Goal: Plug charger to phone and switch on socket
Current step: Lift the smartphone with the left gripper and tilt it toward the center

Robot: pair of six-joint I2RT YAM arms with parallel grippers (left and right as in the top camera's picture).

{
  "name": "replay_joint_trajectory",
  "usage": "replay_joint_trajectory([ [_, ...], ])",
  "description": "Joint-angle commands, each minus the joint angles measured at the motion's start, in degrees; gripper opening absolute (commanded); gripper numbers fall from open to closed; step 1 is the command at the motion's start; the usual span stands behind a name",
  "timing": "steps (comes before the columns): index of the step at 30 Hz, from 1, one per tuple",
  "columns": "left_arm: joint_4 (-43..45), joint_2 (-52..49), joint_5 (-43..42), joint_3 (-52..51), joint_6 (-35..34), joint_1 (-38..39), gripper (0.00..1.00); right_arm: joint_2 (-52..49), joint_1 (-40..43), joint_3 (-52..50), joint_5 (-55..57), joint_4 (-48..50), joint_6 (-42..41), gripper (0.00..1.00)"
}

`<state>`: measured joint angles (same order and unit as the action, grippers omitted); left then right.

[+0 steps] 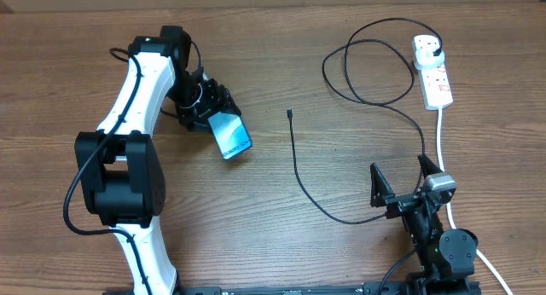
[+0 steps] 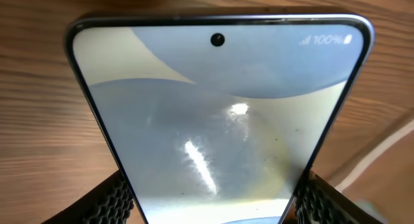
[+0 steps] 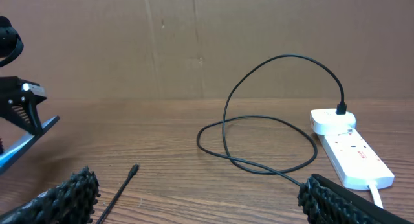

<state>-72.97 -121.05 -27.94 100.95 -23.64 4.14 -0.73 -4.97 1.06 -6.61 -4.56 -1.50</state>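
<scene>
Wood tabletop [image 1: 281, 252]; left gripper [image 1: 218, 116] clamps the phone [image 1: 231, 135], tilted, left of centre, seemingly presenting it.
The charger [image 1: 293, 154] is plugged into the socket [image 1: 435, 73]; its connector tip [image 1: 291, 114] lies loose mid-table; right gripper [image 1: 403, 177] wide, empty; next it should pinch that tip toward the phone's port.

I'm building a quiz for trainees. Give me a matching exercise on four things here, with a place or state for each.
Things:
1 phone
2 connector tip
3 plug
4 right claw

Places or states:
A seated in the socket
B open, holding nothing
C gripped by the left claw
D lying free on the table

Pairs: 1-C; 2-D; 3-A; 4-B
</scene>
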Motion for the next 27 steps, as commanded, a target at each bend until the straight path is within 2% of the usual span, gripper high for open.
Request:
replay_joint_trajectory([
  [1,0.1,0.0,-9.4,1.8,-3.4,0.3,0.04,0.6,-0.3,-0.6,0.4,0.3,-0.2,1.00],
  [4,0.2,0.0,-12.0,1.8,-3.4,0.3,0.04,0.6,-0.3,-0.6,0.4,0.3,-0.1,1.00],
  [17,1.2,0.0,-13.1,1.8,-3.5,0.3,0.04,0.6,-0.3,-0.6,0.8,0.5,-0.1,1.00],
  [21,1.2,0.0,-15.7,1.8,-3.5,0.3,0.04,0.6,-0.3,-0.6,-5.0,0.8,-0.5,1.00],
  [27,1.0,0.0,-20.5,1.8,-3.6,0.3,0.04,-1.2,-0.3,-0.4,-7.7,0.8,-7.1,1.00],
])
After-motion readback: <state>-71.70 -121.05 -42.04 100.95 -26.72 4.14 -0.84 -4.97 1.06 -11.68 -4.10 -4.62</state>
